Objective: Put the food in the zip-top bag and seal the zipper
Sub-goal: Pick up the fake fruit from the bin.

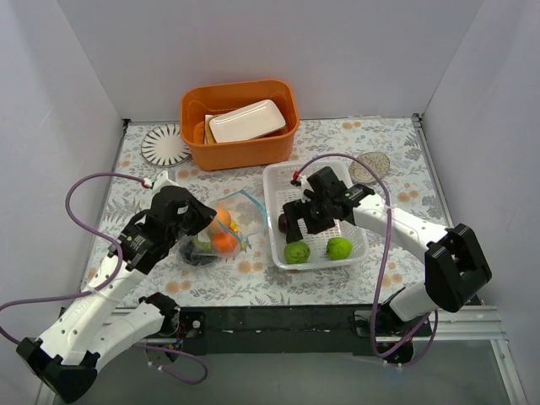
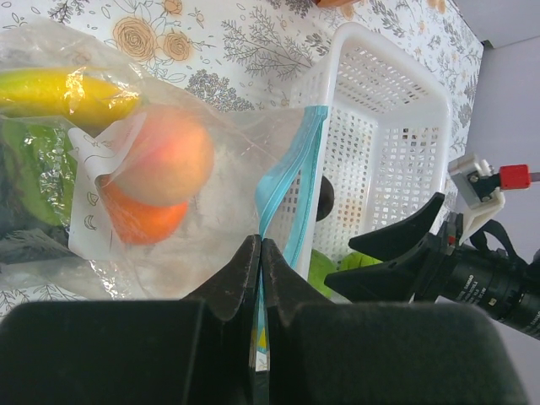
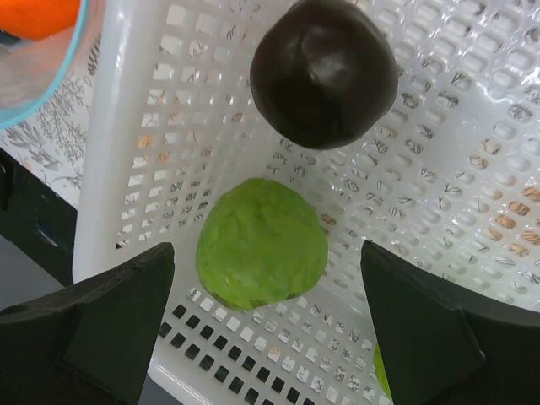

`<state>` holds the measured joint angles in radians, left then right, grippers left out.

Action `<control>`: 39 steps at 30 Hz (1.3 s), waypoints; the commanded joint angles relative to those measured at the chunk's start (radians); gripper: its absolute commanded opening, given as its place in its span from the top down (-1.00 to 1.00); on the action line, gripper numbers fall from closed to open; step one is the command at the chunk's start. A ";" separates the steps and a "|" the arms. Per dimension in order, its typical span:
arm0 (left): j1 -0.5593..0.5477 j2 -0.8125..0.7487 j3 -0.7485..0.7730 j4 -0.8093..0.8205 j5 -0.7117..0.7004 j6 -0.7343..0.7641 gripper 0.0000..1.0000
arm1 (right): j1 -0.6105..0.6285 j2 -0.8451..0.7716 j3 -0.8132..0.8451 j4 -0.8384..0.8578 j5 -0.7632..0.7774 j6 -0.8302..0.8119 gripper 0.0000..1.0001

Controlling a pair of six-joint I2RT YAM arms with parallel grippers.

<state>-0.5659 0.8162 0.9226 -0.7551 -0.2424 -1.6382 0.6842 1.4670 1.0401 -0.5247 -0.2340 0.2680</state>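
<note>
The left pincer is clamped tight on the bag beside its teal zipper. The bag lies on the bench at nine o'clock from the basket, holding a peach, orange, banana and perhaps grapes. The right pincer gapes wide over a lime in the basket, with the plum at the lime's twelve o'clock.

An edge of the zip-top bag sits between the pressed-together jaws of the left gripper. The peach and orange lie in the bag just ahead-left of them, the banana farther left, the basket to their right. Inside that basket, one lime lies between the spread jaws of the right gripper, the plum just beyond it.
</note>
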 commanded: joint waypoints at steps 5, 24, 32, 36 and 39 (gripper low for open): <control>-0.003 0.003 -0.008 0.011 0.011 0.009 1.00 | 0.029 0.019 -0.029 -0.029 -0.070 -0.009 -0.96; -0.003 0.008 -0.008 0.016 0.018 0.009 1.00 | 0.078 0.090 -0.003 -0.081 0.062 0.028 -0.46; -0.003 -0.005 -0.005 0.002 0.012 0.009 1.00 | 0.077 0.049 0.055 -0.084 0.205 0.039 -0.10; -0.003 -0.006 -0.002 0.002 0.014 0.011 1.00 | 0.075 0.026 0.074 -0.083 0.265 0.048 -0.06; -0.003 -0.002 0.001 0.002 0.014 0.014 1.00 | 0.075 -0.003 0.081 -0.070 0.285 0.051 -0.03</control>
<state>-0.5659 0.8261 0.9226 -0.7479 -0.2260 -1.6375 0.7578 1.5272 1.0698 -0.6037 -0.0212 0.3096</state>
